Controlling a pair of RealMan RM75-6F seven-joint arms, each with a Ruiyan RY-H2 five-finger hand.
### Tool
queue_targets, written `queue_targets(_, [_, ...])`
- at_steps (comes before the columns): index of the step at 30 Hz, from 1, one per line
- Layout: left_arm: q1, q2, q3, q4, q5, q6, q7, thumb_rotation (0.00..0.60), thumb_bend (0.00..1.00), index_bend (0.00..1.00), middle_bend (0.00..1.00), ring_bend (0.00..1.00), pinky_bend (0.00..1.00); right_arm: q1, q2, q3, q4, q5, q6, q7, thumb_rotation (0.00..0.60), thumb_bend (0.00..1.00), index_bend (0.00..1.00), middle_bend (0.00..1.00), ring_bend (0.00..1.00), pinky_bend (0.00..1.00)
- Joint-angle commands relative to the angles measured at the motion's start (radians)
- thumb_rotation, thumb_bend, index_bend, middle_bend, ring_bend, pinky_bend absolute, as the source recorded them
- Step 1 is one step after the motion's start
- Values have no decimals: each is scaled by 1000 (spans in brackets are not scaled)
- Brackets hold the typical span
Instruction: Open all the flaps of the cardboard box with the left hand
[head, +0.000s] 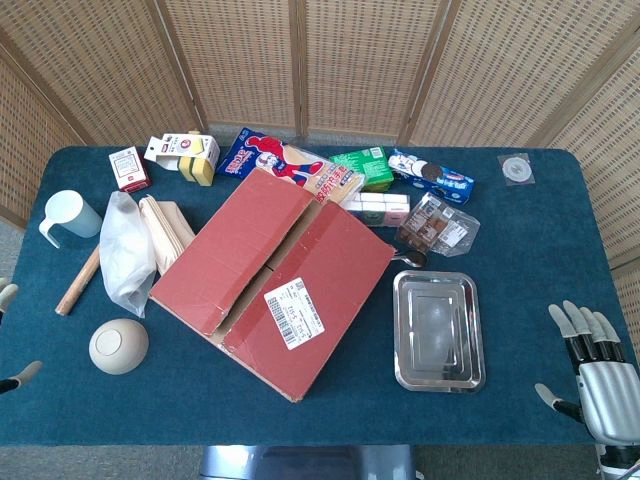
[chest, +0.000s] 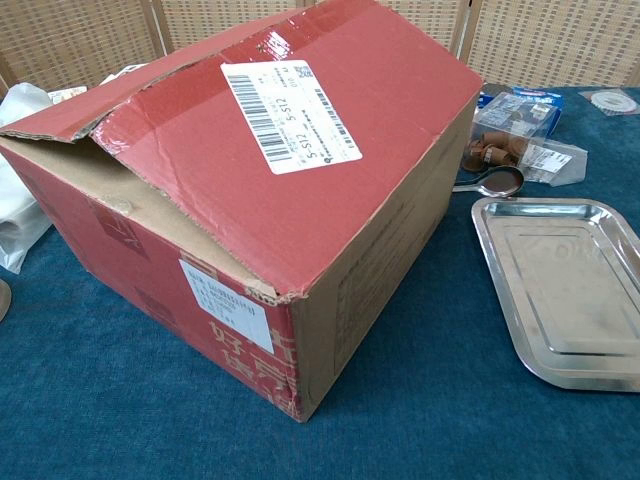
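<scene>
The red cardboard box (head: 275, 270) stands in the middle of the blue table, turned at an angle. Its two top flaps lie folded over but partly raised, with a gap between them. In the chest view the box (chest: 300, 180) fills the frame, and the left flap sits slightly raised at the gap. A white barcode label is stuck on the right flap. Only fingertips of my left hand (head: 6, 296) show at the far left edge, apart and holding nothing, well away from the box. My right hand (head: 590, 365) hovers at the table's front right corner with its fingers spread and empty.
A steel tray (head: 438, 330) lies right of the box, with a spoon (chest: 495, 183) behind it. On the left are a beige bowl (head: 118, 345), a plastic bag (head: 125, 255), a wooden stick (head: 78, 282) and a white cup (head: 70, 215). Snack packs (head: 290, 165) line the back.
</scene>
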Motion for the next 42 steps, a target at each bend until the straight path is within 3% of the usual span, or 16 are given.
queue_targets(1, [0,0,1,1,0,-1,-1,600,0,0,0,0,0,0,-1,0,1,-1,-1,-2,600,0,0,0,0,0])
queue_targets(11, [-37,25,-6,-29,26,-42,-92,600,0,1,0,0,0,-2,1,4,-4,8,3,-4,600,0,0,0,0,0])
queue_targets(19, [-160,89,-64,-137,21,-172,-197,600,0,0,0,0,0,-5,1,2,-9,1,10,-10,600,0,0,0,0,0])
queue_targets(28, [-295,80,-104,-269,59,-315,-117,600,0,0,0,0,0,-4,-1,3,-8,6,5,-14,600,0,0,0,0,0])
queue_targets(34, [-348,58,-101,-345,83,-382,0,600,0,0,0,0,0,-6,5,5,-10,10,9,-3,600,0,0,0,0,0])
queue_targets(42, [-397,-35,-92,-387,79,-446,167,600,0,0,0,0,0,-6,10,3,-12,2,12,7,600,0,0,0,0,0])
